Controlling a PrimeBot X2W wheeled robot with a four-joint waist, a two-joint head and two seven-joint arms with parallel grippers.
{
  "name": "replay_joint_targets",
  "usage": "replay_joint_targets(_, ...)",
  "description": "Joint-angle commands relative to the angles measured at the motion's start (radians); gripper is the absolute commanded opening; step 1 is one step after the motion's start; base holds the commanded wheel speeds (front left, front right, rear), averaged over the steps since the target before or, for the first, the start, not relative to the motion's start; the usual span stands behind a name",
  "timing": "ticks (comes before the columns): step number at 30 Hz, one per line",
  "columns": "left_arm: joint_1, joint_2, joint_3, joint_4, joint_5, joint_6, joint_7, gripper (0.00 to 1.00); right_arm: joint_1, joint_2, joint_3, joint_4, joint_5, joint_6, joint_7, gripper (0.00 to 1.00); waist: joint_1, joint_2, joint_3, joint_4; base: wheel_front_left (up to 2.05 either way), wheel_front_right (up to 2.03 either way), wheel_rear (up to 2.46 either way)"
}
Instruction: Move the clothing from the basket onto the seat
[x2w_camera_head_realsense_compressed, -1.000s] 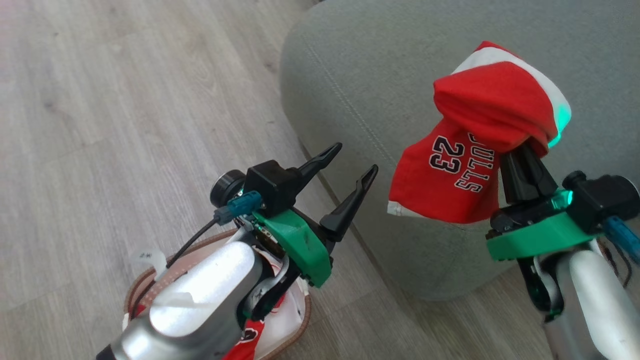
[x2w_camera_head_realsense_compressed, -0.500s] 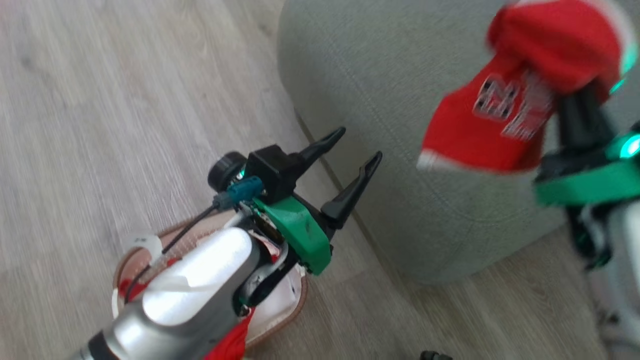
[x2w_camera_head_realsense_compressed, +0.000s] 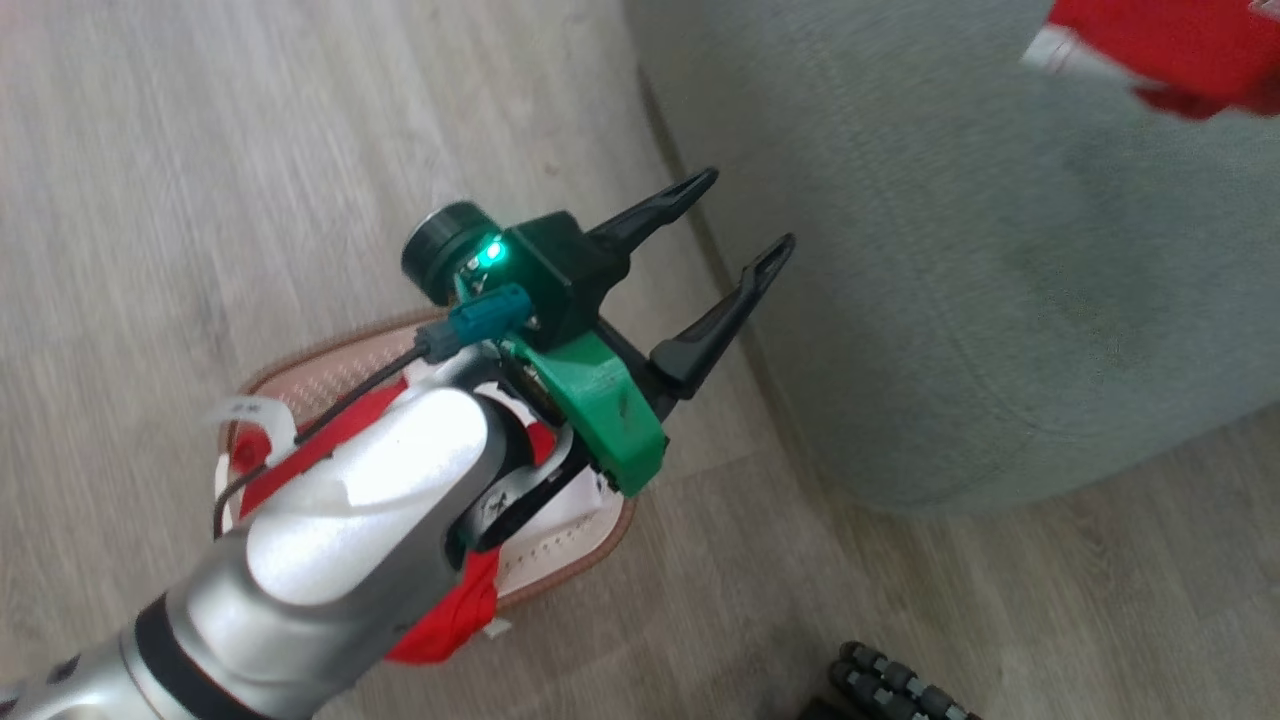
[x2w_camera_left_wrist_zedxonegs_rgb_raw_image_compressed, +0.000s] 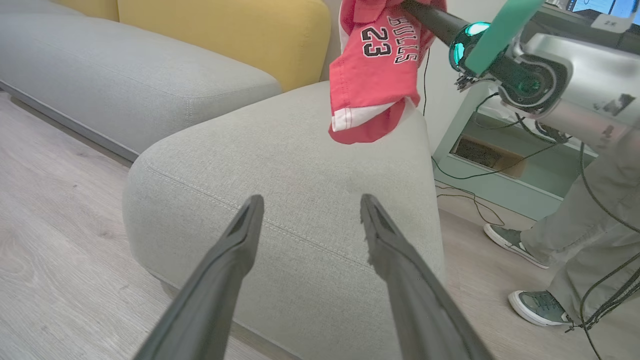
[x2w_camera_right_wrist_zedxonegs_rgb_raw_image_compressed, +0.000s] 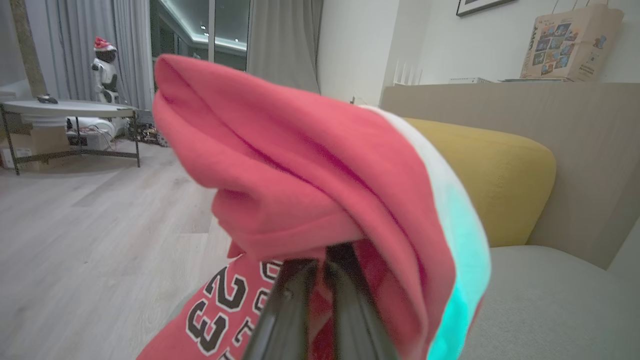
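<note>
The jersey (x2w_camera_head_realsense_compressed: 1185, 45) in right pincer (x2w_camera_right_wrist_zedxonegs_rgb_raw_image_compressed: 324, 260), seemingly farther in over the seat (x2w_camera_head_realsense_compressed: 1000, 300) now.

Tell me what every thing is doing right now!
left gripper, open, holding nothing.
right gripper, shut on the jersey.
jersey, bunched up, hanging above the seat.
basket, on the floor, red clothing inside.
seat, jersey not laid on it yet.

Holds left tool (x2w_camera_head_realsense_compressed: 748, 212) spread wide and empty, fingers angled up and right off the silver left forearm (x2w_camera_head_realsense_compressed: 370, 500). Pinches right tool (x2w_camera_right_wrist_zedxonegs_rgb_raw_image_compressed: 324, 265) tight on the clothing (x2w_camera_right_wrist_zedxonegs_rgb_raw_image_compressed: 310, 175), raised.
</note>
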Motion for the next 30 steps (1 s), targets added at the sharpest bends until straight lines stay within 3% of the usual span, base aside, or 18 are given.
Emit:
replay_joint_targets(1, -0.056, 0.010, 0.029, -0.044, 0.007, -0.010, 0.004, 1.00, -0.036, -0.055, -0.008, 0.014, 0.009, 0.000, -0.008, 0.00, -0.0002, 0.0000, 0.053, 0.043, 0.00, 0.00, 0.00)
replay_joint_targets(8, -0.103, -0.004, 0.021, -0.047, 0.018, -0.026, 0.011, 1.00, -0.149, -0.139, -0.055, 0.181, -0.050, 0.000, -0.009, 0.00, -0.0002, 0.0000, 0.133, 0.092, 0.00, 0.00, 0.00)
replay_joint_targets(12, -0.119, -0.008, 0.017, -0.045, 0.018, -0.032, 0.016, 1.00, -0.197, -0.168, -0.025, 0.258, -0.087, 0.000, -0.009, 0.00, -0.0002, 0.0000, 0.174, 0.114, 0.00, 0.00, 0.00)
replay_joint_targets(22, -0.142, -0.012, 0.020, -0.028, 0.019, -0.038, 0.005, 1.00, -0.257, -0.171, 0.020, 0.451, -0.105, 0.000, 0.068, 0.00, -0.0002, 0.0000, 0.212, 0.160, 0.00, 0.00, 0.00)
replay_joint_targets(24, -0.140, -0.009, 0.022, -0.021, 0.016, -0.039, 0.000, 1.00, -0.264, -0.171, 0.033, 0.492, -0.107, 0.000, 0.104, 0.20, -0.0002, 0.0000, 0.207, 0.164, 0.00, 0.00, 0.00)
replay_joint_targets(25, -0.140, -0.009, 0.023, -0.017, 0.014, -0.040, -0.003, 1.00, -0.268, -0.172, 0.036, 0.510, -0.105, 0.000, 0.120, 0.42, -0.0002, 0.0000, 0.204, 0.165, 0.00, 0.00, 0.00)
replay_joint_targets(26, -0.139, -0.008, 0.023, -0.013, 0.013, -0.040, -0.006, 1.00, -0.271, -0.171, 0.042, 0.528, -0.103, 0.000, 0.139, 0.57, -0.0002, 0.0000, 0.198, 0.167, 0.00, 0.00, 0.00)
replay_joint_targets(28, -0.137, -0.009, 0.025, -0.008, 0.010, -0.039, -0.011, 1.00, -0.276, -0.169, 0.058, 0.544, -0.090, 0.000, 0.161, 1.00, -0.0002, 0.0000, 0.189, 0.168, 0.00, 0.00, 0.00)
replay_joint_targets(30, -0.135, -0.011, 0.026, -0.002, 0.006, -0.038, -0.014, 1.00, -0.277, -0.173, 0.079, 0.554, -0.078, 0.000, 0.185, 1.00, -0.0002, 0.0000, 0.178, 0.167, 0.00, 0.00, 0.00)
